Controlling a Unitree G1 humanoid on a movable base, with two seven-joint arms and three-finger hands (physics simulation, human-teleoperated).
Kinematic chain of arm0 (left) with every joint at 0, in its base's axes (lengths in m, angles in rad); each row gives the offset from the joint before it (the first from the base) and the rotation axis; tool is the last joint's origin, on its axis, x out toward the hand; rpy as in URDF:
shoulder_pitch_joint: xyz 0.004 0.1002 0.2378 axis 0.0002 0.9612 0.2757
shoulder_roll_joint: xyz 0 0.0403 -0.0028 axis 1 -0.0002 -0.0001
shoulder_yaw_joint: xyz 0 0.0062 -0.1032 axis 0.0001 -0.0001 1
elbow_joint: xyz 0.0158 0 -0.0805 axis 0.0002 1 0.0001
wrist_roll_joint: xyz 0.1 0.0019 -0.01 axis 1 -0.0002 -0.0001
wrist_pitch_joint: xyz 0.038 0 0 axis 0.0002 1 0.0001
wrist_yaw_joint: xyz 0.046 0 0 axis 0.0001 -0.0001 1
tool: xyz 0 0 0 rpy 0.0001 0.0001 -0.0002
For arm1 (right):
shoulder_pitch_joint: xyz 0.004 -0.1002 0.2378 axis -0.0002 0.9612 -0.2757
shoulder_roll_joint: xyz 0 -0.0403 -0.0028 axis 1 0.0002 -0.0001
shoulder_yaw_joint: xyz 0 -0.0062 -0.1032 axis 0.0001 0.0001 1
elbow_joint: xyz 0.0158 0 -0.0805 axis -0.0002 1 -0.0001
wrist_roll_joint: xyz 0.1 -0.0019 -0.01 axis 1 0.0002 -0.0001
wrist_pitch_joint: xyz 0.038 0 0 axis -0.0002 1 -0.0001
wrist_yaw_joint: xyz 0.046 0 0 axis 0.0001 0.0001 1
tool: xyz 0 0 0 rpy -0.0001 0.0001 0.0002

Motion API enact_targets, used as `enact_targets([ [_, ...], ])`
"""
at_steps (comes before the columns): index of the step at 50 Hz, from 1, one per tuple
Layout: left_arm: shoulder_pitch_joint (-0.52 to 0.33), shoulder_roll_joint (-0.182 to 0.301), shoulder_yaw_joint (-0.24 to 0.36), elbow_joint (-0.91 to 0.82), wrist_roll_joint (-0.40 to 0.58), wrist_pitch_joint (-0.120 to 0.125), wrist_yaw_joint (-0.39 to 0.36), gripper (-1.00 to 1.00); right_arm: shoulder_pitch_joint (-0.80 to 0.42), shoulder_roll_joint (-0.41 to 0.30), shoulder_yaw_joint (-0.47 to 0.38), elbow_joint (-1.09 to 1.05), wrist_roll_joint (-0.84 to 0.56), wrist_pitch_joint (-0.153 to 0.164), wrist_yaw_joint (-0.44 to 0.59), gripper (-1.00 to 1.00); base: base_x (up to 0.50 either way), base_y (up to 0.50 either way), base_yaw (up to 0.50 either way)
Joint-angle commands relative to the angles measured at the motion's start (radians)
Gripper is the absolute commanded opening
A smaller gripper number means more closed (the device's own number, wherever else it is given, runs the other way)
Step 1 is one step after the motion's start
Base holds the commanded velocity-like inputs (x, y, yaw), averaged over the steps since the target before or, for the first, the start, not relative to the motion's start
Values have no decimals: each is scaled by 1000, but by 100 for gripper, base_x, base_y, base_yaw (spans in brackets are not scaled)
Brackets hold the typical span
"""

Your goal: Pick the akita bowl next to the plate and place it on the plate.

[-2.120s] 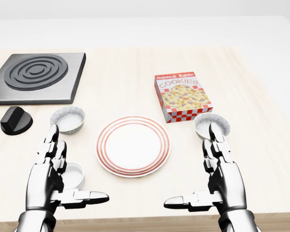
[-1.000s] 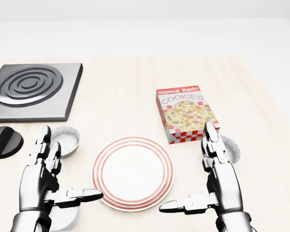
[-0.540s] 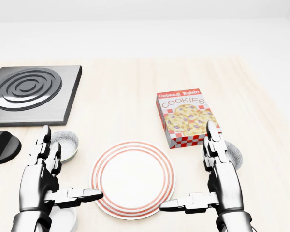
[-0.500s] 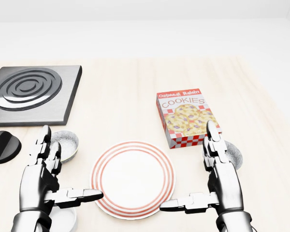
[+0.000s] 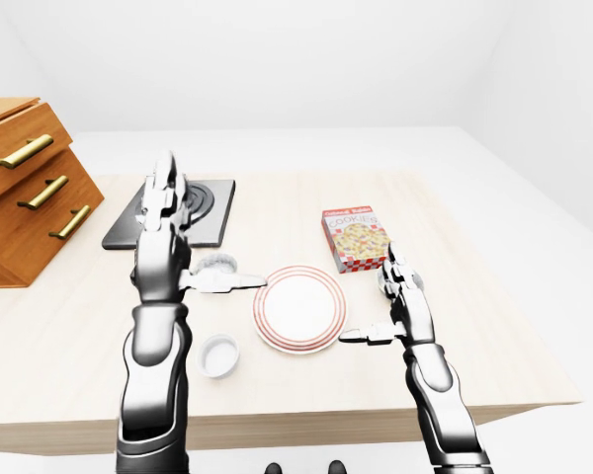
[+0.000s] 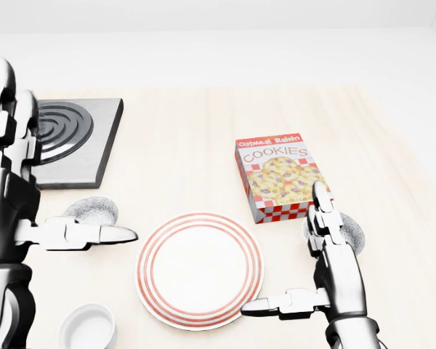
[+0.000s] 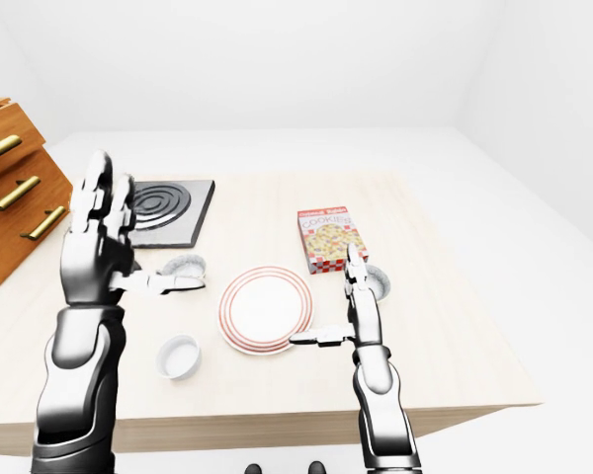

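Showing only in eye views, wooden drawer chest (image 5: 30, 188) far left, raised left hand (image 6: 18, 196) fingers spread wide, hiding stove burner (image 6: 76, 138), white ramekin (image 6: 87, 329), striped plate (image 6: 200, 269), cookies box (image 6: 280, 177), right hand (image 6: 327, 269) splayed, empty, half covering akita bowl (image 6: 352, 231) just right of plate.

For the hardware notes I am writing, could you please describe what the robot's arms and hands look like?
Both arms are white with black parts. The left hand and right hand each carry a sideways thumb and several segmented fingers in the same white and black finish. No cables, sleeves, labels or markings show on either one.
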Motion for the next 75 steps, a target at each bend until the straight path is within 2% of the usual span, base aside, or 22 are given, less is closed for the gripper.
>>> enact_targets([
  [1, -384, 163, 82, -311, 115, 0, -95, 100, -2, 1, 3, 6, -5, -3, -5, 100, 0, 0, 0],
  [3, -514, 251, 95, -302, 131, 0, -130, 100, -2, 1, 1, 0, -3, 8, -4, 100, 0, 0, 0],
  [8, -655, 355, 124, -278, 149, 0, -187, 100, 0, 1, 1, -16, -1, 20, -5, 100, 0, 0, 0],
  [11, -798, 481, 173, -250, 145, 0, -233, 100, -6, 1, -3, -2, 3, 14, -6, 100, 0, 0, 0],
  [18, -955, 779, 236, -202, 110, 0, -336, 100, -10, -1, -6, 9, 3, 6, -8, 100, 0, 0, 0],
  [19, -971, 822, 249, -199, 98, 0, -354, 100, -7, -1, -5, -8, 4, 20, -6, 100, 0, 0, 0],
  [20, -970, 906, 298, -193, 83, 0, -391, 100, -6, 0, -4, -11, 3, 21, -7, 100, 0, 0, 0],
  [24, -912, 1092, 458, -179, 11, 0, -439, 100, -4, 0, -4, -14, 3, 21, -7, 100, 0, 0, 0],
  [26, -838, 1186, 583, -165, -41, 0, -460, 100, -1, 0, -3, -18, 1, 24, -8, 100, 0, 0, 0],
  [29, -667, 1298, 810, -128, -122, 0, -473, 100, -2, -1, -3, -5, -1, 10, -7, 100, 0, 0, 0],
  [31, -476, 1378, 1046, -65, -123, 0, -532, 100, 1, -2, -4, -12, 0, 13, -6, 100, 0, 0, 0],
  [34, -294, 1401, 1252, -22, -98, 0, -593, 100, 1, -1, -5, -18, 1, 20, -5, 100, 0, 0, 0],
  [36, -191, 1394, 1369, 3, -29, 0, -665, 100, 0, -2, -5, -8, -1, 8, -6, 100, 0, 0, 0],
  [38, -122, 1366, 1464, 17, 46, 0, -670, 100, 1, -1, -5, -18, -1, 17, -5, 100, 0, 0, 0],
  [41, -44, 1290, 1471, -9, 157, 0, -670, 100, -2, -2, -8, -6, 1, 7, -4, 100, 0, 0, 0],
  [43, 14, 1197, 1471, -40, 227, 0, -670, 100, -6, -2, -8, 9, 1, -3, -4, 100, 0, 0, 0],
  [47, 60, 1071, 1471, -22, 261, 0, -670, 100, -2, -1, -4, 1, 0, 1, -3, 100, 0, 0, 0],
  [51, 83, 927, 1471, -39, 177, 0, -670, 100, -5, -1, -6, 11, -1, -6, -5, 100, 0, 0, 0],
  [53, 76, 807, 1471, -61, 102, 0, -670, 100, -3, -1, -4, 13, -4, -9, -6, 100, 0, 0, 0],
  [59, 126, 616, 1471, -79, -149, 0, -632, 100, -6, -2, -6, 18, -3, -12, -7, 100, 0, 0, 0],
  [68, 278, 432, 1471, -4, -463, 0, -391, 100, -6, -1, -4, 22, -11, -20, -12, 100, 0, 0, 0],
  [75, 376, 368, 1471, 61, -618, 0, -278, 100, -16, -2, -8, 34, -19, -29, -26, 100, 0, 0, 0],
])
